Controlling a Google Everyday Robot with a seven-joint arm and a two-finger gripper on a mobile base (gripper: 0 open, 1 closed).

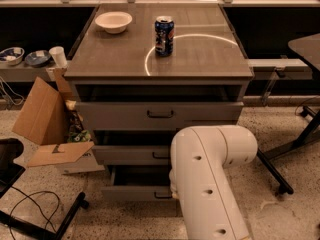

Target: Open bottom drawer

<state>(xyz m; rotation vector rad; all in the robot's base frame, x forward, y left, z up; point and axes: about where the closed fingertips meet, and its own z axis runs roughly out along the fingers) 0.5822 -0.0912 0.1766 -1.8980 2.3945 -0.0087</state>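
The bottom drawer (131, 193) is sitting ajar at six o'clock. The white arm (210, 184) is hiding the gripper there; I cannot tell its state.

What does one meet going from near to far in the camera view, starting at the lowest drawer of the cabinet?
bottom drawer → middle drawer → top drawer → can → bowl. The gripper is out of sight, hidden behind the arm.
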